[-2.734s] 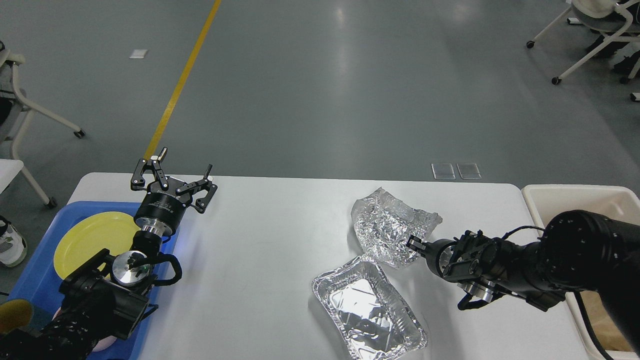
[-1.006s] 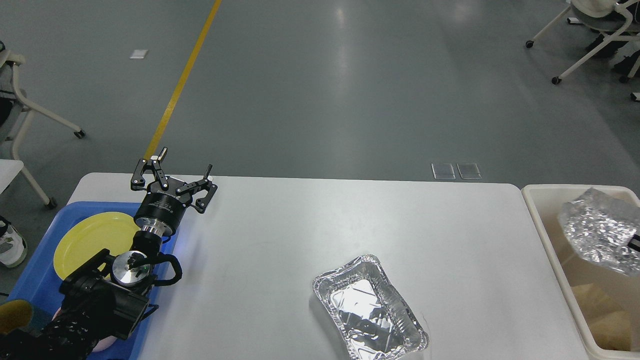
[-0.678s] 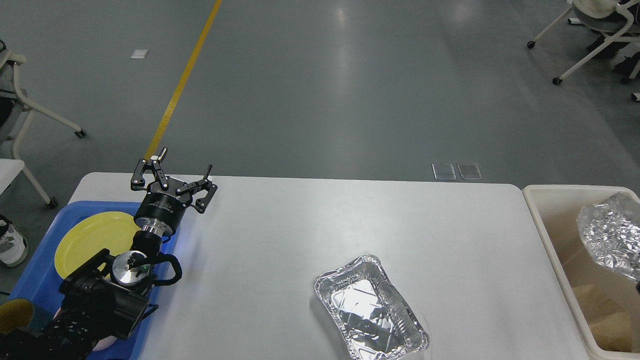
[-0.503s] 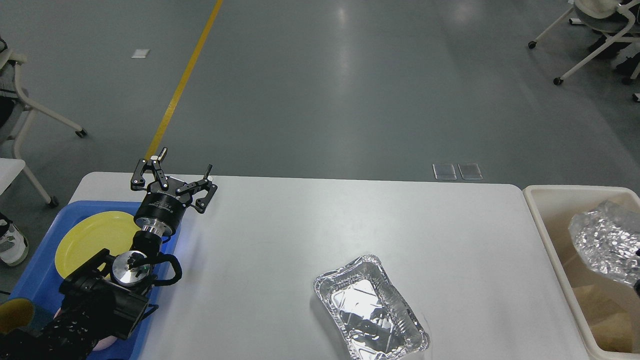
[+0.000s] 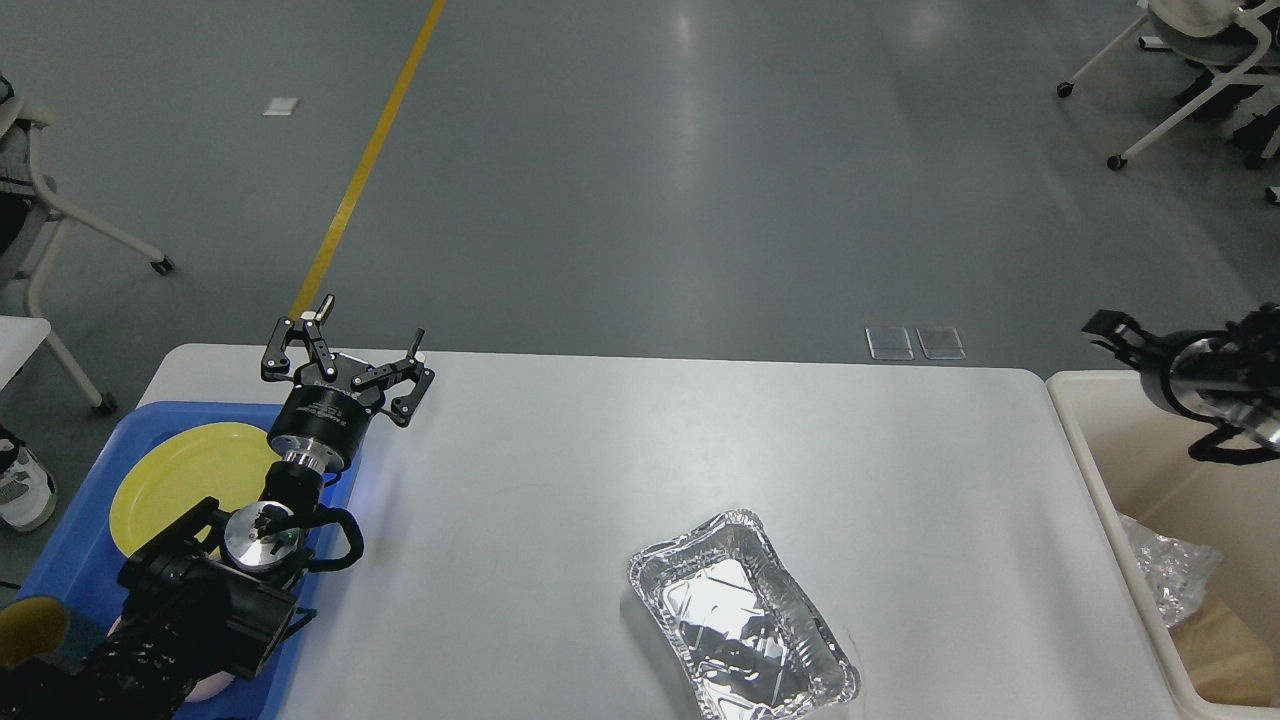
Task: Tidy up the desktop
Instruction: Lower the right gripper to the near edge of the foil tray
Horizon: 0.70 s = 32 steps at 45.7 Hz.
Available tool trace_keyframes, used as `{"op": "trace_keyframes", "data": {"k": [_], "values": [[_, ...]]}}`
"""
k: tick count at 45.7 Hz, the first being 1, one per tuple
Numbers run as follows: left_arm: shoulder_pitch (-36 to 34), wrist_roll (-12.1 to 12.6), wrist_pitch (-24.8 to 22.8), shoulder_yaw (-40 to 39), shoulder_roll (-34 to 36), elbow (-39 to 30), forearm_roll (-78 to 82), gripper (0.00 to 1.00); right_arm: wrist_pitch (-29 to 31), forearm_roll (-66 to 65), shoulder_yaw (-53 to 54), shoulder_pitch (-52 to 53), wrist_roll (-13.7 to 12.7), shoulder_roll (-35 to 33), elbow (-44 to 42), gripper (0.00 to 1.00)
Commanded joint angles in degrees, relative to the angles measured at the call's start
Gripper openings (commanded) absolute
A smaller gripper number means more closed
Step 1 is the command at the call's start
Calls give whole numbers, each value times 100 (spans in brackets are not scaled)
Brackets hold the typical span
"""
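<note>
Foil tray (image 5: 742, 615) alone left on the desktop (image 5: 560, 470).
Crumpled foil (image 5: 1165, 578) lies in the cream bin (image 5: 1090, 470); left gripper (image 5: 345, 352) spread, right gripper (image 5: 1110, 328) unreadable.

You have one foil tray (image 5: 742, 615) lying on one white worktop (image 5: 620, 450), plus one crumpled foil sheet (image 5: 1165, 580) down in one cream bin (image 5: 1085, 440). On your left you can count one blue tray (image 5: 75, 545) holding one yellow plate (image 5: 185, 480). Two chairs (image 5: 60, 215) stand on the floor, one at each side, and two small clear floor plates (image 5: 915, 342) lie side by side.
</note>
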Motion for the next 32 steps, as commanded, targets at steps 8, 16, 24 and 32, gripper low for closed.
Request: {"op": "trace_keyframes", "data": {"k": [8, 16, 24, 32], "values": [[0, 0, 0, 0, -3, 0, 0, 100, 122, -1559, -6, 2168, 874, -5, 3766, 100], [0, 0, 0, 0, -3, 0, 0, 100, 405, -1550, -23, 2250, 1120, 83, 4111, 100], [0, 0, 0, 0, -3, 0, 0, 100, -157, -1541, -120, 1214, 1094, 74, 3593, 100], [0, 0, 0, 0, -3, 0, 0, 100, -299, -1541, -498, 228, 1085, 39, 3337, 100]]}}
